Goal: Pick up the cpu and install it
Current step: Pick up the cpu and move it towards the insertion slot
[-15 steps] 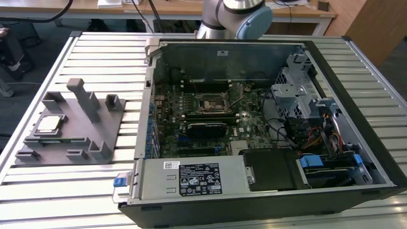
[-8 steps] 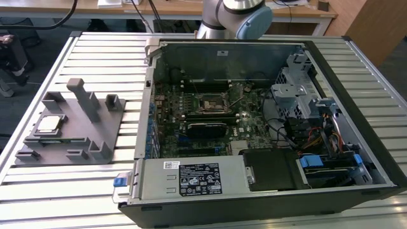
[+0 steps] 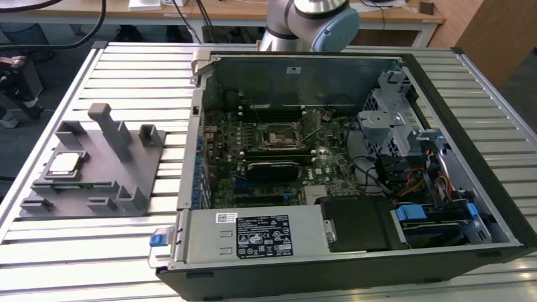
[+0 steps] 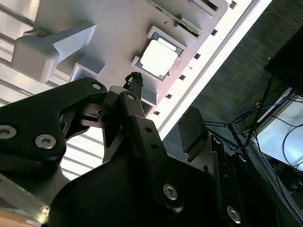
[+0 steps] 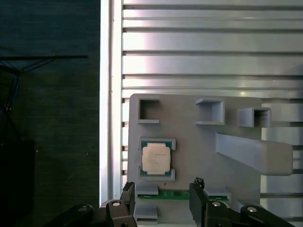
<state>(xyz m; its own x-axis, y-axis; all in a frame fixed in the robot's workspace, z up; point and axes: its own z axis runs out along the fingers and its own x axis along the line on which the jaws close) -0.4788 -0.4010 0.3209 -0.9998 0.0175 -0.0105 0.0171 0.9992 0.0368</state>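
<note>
- While the gripper (image 5: 162, 185) hangs over the grey fixture tray (image 5: 189, 123) with its two fingers about half open and nothing between them, the cpu (image 5: 156, 158) sits in its nest on that tray, not yet lifted.
- Taking the way the fingers point as 12 o'clock, the cpu lies at about 12 o'clock from the gap in the first wrist view, just beyond the fingertips. A thin green strip (image 5: 176, 194) lies between the chip and the fingers.
- The chip is close to square, so it has no real long axis. Its edges run square to the line joining the two fingers, which I judge would suit a straight close across two opposite sides once the gap is centred over it.
- One arm (image 3: 310, 22) does all the work, so no choice of hand arises.
- On a clock face centred on the motherboard socket (image 3: 277, 137) in the exterior view, the cpu (image 3: 65, 163) lies at about 9 o'clock. It is well apart from the socket, outside the open computer case (image 3: 293, 75), on the slatted table (image 3: 126, 75).
- The exterior view gives the whole path from tray to socket. The first wrist view gives the line-up of fingers and chip, and the two small grey brackets (image 5: 157, 143) that hem the chip at opposite edges.
- The second wrist view shows the gripper (image 4: 163, 94) aslant, linkage and all, with the cpu (image 4: 158, 57) as a bright square past one fingertip. The fingers stand well above the tray.
</note>
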